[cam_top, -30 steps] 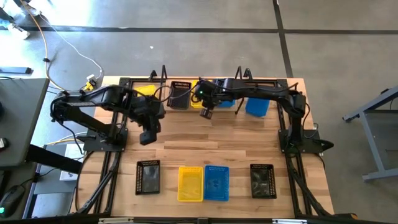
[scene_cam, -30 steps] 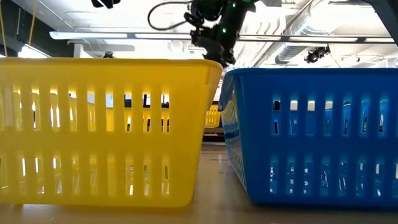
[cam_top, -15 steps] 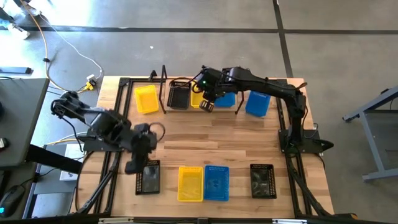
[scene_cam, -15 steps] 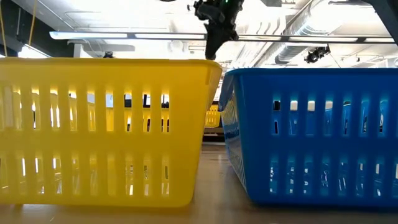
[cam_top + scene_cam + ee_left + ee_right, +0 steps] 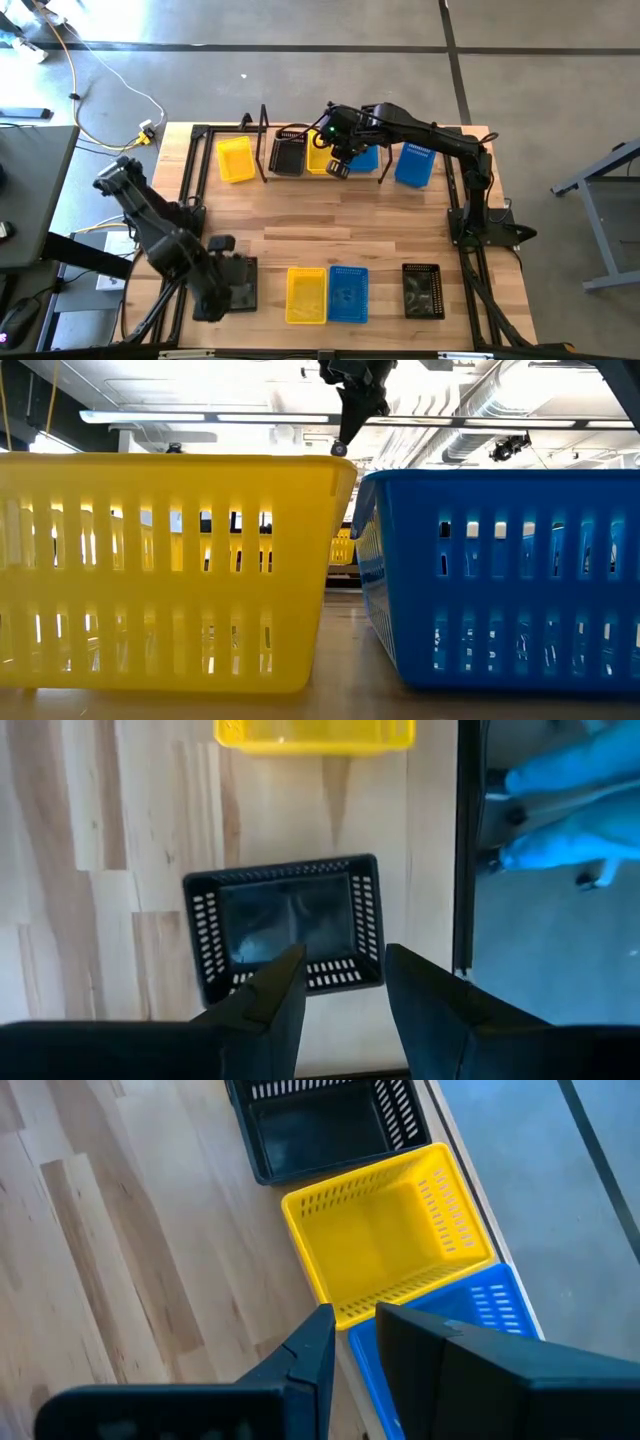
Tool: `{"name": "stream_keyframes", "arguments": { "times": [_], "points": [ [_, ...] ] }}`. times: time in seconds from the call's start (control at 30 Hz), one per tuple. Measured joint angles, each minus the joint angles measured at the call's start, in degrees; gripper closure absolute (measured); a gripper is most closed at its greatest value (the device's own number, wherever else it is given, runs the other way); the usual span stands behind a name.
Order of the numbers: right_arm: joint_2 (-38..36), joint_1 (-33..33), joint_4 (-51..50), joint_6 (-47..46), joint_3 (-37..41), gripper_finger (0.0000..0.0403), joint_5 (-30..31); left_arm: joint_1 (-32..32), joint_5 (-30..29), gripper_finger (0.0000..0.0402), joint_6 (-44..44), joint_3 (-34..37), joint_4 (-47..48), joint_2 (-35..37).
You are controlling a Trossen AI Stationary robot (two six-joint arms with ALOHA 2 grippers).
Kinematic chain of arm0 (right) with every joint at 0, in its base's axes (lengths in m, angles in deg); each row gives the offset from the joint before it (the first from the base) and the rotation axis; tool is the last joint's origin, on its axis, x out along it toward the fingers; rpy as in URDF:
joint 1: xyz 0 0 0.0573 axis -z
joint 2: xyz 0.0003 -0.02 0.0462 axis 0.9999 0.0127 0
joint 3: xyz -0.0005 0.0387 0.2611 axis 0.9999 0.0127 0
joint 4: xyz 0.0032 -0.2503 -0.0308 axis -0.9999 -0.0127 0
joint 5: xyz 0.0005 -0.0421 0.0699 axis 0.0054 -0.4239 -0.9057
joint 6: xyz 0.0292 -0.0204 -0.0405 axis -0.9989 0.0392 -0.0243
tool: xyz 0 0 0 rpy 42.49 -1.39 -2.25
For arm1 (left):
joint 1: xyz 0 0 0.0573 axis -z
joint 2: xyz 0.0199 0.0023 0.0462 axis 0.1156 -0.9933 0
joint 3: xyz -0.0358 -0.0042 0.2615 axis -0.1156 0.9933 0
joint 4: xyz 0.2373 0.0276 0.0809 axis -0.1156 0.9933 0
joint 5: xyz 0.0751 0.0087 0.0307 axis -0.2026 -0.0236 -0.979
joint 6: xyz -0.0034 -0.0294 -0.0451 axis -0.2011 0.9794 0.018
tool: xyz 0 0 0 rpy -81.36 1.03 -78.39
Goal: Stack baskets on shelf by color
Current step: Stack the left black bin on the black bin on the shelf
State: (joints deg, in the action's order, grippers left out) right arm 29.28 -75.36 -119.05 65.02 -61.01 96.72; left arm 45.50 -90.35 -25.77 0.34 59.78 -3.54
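Right gripper [image 5: 338, 168] above yellow basket [image 5: 390, 1245]

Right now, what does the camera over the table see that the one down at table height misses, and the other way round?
Only the high view shows the left gripper by a black basket, another black basket and the back row. Only the low view shows ceiling lights. Both share the front yellow basket, blue basket and right gripper.

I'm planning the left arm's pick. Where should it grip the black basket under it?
Probably the black basket by its short rim wall nearest the table edge, coming straight down. It sits upright, mouth open, and the left gripper hangs open above that wall, one finger over the inside.
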Motion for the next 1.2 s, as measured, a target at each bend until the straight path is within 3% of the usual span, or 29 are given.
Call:
{"name": "stream_keyframes", "arguments": {
  "times": [0.3, 0.63, 1.0, 1.2],
  "points": [
    [0.00, 0.04, -0.21, 1.47, 0.04, 0.0339, 0.02, 4.67, -1.46, 0.0275, 2.50, 0.00, -1.76, -7.63],
    [0.02, -0.39, -1.28, 1.47, 0.04, 0.0339, 0.07, 6.06, -3.60, 0.0275, 5.40, 0.41, -8.99, -11.08],
    [0.02, -1.43, -2.91, 2.98, 0.09, 0.0339, 0.00, 7.88, -0.38, 0.0275, 12.12, 12.80, -24.36, -11.39],
    [0.04, -1.44, -2.92, 2.98, 0.09, 0.0339, 0.00, 7.66, -0.02, 0.0275, 12.99, 18.03, -25.97, -11.42]
  ]
}}
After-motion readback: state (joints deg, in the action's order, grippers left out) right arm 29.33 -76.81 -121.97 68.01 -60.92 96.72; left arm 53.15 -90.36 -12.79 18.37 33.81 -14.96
